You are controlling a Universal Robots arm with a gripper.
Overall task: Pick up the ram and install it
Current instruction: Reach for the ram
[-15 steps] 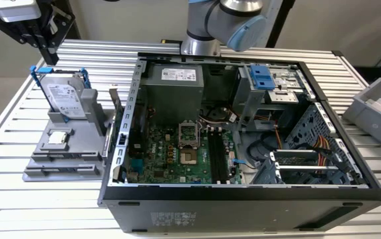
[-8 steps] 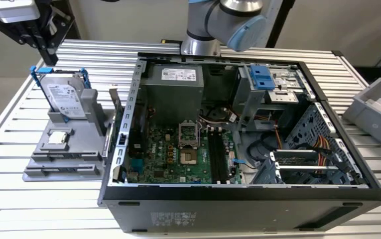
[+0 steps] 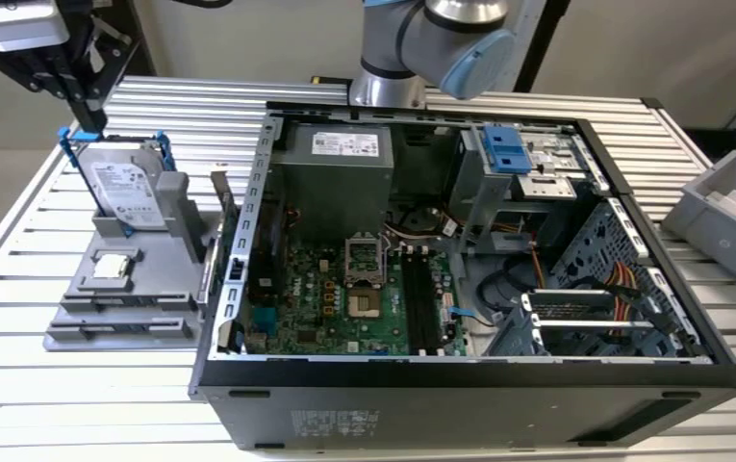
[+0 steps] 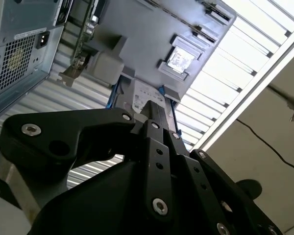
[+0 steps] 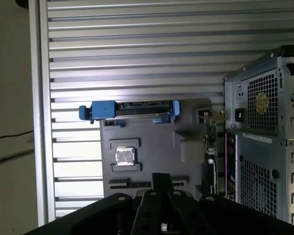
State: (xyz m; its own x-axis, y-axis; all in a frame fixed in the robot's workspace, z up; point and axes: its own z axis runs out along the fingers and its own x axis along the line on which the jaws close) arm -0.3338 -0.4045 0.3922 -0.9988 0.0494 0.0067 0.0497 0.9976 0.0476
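Inventory, standing by the surface (image 3: 86, 404), a ribbed metal top:

- Gripper (image 3: 93, 123): at the exterior view's left, hanging just above the top corner of the hard drive. Its fingers are drawn together at the tips, as both wrist views show (image 5: 161, 177) (image 4: 154, 105). Whether it touches the drive I cannot tell.
- Holder (image 3: 149, 289): a grey block beside the computer case, on the exterior view's left.
- Hard drive (image 3: 124, 188): silver, in a blue frame, standing upright at the holder's far end.
- Chip (image 3: 114, 267): small, square and silver, lying flat in a recess at the holder's middle.
- Card (image 3: 222, 188): a card with a metal bracket, upright at the holder's edge nearest the case.
- Ram: I cannot place it for certain. In the first wrist view a dark narrow strip (image 5: 122, 185) sits in the long groove at the holder's near end, partly hidden behind the gripper. Whether that strip is the stick I cannot tell.
- Computer case (image 3: 470, 371): lying on its side, open upward.
- Motherboard (image 3: 329, 298): green, on the case floor.
- Long black slots (image 3: 419, 298): side by side on the motherboard, just beside the processor socket.
- Power supply (image 3: 336, 164): at the far end of the case.
- Bin (image 3: 727, 207): grey, at the exterior view's right, well apart from the holder.
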